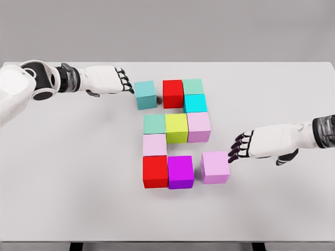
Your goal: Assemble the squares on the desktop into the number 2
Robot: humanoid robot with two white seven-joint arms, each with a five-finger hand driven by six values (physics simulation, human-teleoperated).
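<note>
Bright blocks sit in the middle of the white surface (63, 198) and almost make a tall 2 that runs from far to near, but the teal block (145, 94) at the top left and the light pink block (215, 167) at the bottom right (both loose) sit a little apart. The left hand (107, 79) lies flat with fingers stretched toward the teal block, holding nothing. The right hand (261, 145) reaches in low, its dark fingertips (234, 152) right by the light pink block, not gripping.

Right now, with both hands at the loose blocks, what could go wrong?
The right hand touches the pink cube, which sits skewed with a gap from the purple cube; an off-centre push might twist it further. The left hand pressing the teal cube might shove the red cube out of line.
</note>
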